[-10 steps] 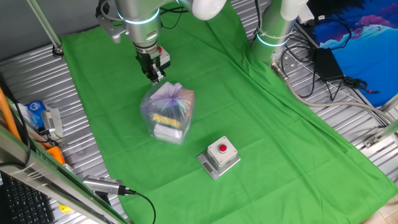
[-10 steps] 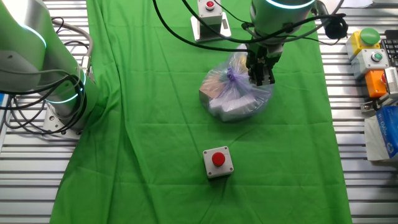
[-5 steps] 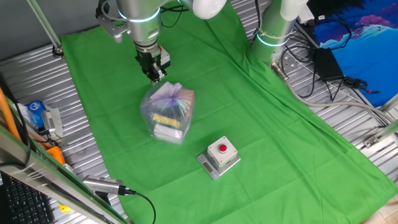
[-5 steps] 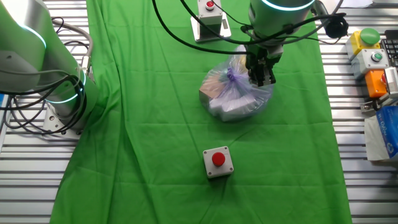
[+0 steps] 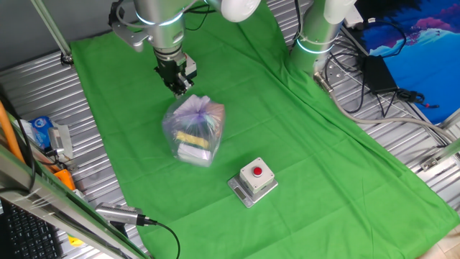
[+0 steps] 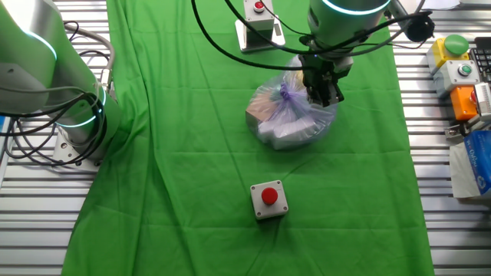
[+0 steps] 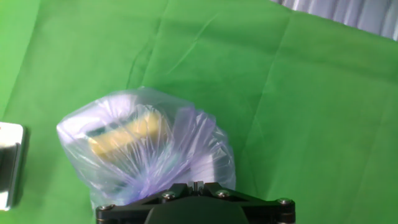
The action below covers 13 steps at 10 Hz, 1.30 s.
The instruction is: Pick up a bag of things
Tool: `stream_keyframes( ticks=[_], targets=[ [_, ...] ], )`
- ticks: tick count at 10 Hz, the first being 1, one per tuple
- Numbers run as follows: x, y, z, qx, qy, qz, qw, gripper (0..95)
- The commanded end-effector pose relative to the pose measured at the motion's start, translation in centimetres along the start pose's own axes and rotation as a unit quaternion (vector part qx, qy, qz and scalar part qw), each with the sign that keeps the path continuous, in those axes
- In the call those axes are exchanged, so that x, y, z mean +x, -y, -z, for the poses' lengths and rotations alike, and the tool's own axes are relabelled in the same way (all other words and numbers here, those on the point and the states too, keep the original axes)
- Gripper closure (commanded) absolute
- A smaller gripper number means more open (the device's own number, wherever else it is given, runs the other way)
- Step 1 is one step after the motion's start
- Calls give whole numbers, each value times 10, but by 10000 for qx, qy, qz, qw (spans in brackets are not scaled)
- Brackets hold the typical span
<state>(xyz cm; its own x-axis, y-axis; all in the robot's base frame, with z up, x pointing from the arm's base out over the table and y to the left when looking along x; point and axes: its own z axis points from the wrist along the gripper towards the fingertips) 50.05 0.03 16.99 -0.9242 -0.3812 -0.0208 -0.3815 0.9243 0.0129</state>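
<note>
So working left to right across one fixed view: at the far left edge, off the cloth on the ribbed metal table [image 5: 43, 79], there's some blue-and-white packaging [image 5: 42, 129] and an orange object [image 5: 61, 175] I can't really identify. Then comes the wrinkled green cloth [image 5: 287, 137] covering most of the surface. Upper left of centre on it, the silver robot arm with the glowing teal ring [image 5: 159, 18] comes down to its black two-finger gripper [image 5: 180, 89], which hangs just above and beside the gathered top of the small translucent purplish plastic bag [image 5: 194, 129]. The fingers look close together with nothing between them, but honestly I can't tell for sure if they're pressed closed or slightly apart, since the hand view only shows the black base of the gripper at the bottom edge. The bag sits on the cloth near the middle, with a yellow item and a white item visible through the plastic. Right of and nearer than the bag, well apart from it, is a grey box with a round red button [image 5: 254, 180]. In the other fixed view a second grey box with a red button [image 6: 258, 21] sits nearer than the bag [image 6: 290, 111]. In the hand view the bag [image 7: 146, 149] fills the lower middle, directly under the gripper.
</note>
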Motion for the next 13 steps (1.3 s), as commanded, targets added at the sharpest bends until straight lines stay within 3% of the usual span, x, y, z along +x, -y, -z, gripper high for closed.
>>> stream_keyframes(
  ticks=[1, 5, 13],
  targets=[
    [1, 0, 0, 18, -30, 147, 9999, 950],
    [1, 0, 0, -9, -50, 454, 9990, 950],
    [3, -4, -1, -5, -86, 528, 9986, 950]
  ],
)
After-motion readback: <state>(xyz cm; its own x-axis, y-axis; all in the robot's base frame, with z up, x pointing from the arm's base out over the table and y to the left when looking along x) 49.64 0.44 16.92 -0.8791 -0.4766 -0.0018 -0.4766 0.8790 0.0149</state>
